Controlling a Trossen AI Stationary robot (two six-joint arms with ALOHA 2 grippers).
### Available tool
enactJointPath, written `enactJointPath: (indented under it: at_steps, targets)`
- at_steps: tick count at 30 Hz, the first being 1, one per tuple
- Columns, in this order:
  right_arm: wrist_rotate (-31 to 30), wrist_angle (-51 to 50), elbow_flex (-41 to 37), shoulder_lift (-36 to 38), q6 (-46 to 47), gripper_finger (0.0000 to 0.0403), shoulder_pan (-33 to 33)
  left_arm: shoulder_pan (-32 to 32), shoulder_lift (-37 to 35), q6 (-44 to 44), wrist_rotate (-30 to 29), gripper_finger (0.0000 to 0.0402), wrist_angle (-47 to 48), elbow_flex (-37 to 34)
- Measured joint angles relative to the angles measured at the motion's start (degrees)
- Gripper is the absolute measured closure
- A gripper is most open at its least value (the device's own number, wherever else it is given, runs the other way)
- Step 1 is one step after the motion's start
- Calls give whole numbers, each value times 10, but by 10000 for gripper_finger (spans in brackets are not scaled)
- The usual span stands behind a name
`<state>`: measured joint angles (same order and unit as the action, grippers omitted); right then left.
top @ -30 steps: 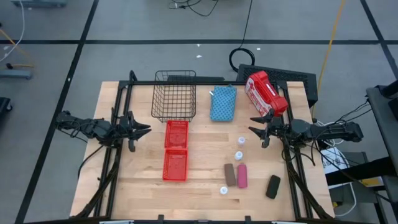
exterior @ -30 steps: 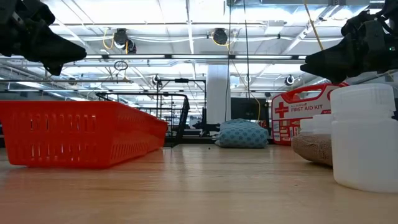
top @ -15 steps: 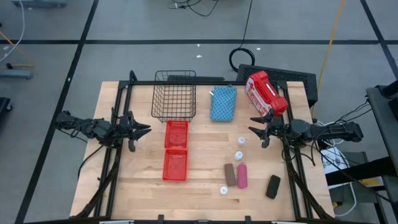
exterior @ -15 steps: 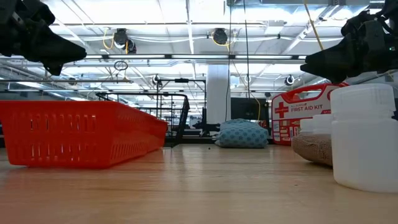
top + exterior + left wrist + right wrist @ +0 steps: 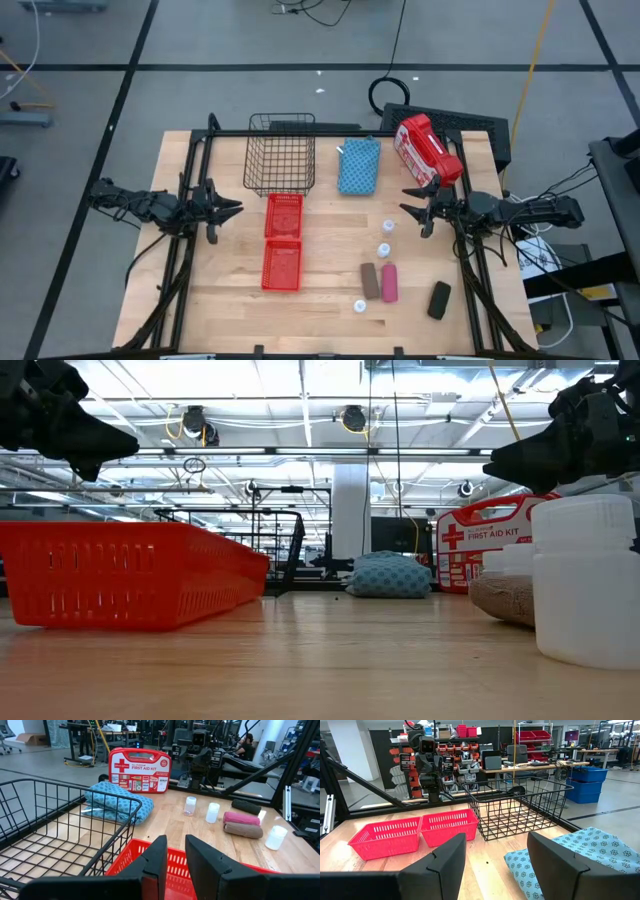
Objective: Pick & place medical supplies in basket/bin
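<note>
A black wire basket stands at the far middle of the table, with two red bins end to end just nearer. A light-blue pouch lies flat right of the basket. Three white vials stand upright right of the bins. Brown, pink and black rolls lie at the near right. My left gripper hangs slightly open, level, above the table's left edge. My right gripper hangs open above the right edge, with nothing between its fingers.
A red and white first aid case stands at the far right corner, beside the pouch. A black frame runs along the table's far and side edges. Bare wood lies at the near left and between the bins and the vials.
</note>
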<state>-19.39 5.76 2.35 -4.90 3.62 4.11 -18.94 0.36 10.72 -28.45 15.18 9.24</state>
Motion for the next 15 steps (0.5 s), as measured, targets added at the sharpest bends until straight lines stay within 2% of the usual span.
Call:
enactJointPath:
  at_steps: [15]
  targets:
    - [0,0,0,0,0,201,0,0,0,0,0,327,0,0]
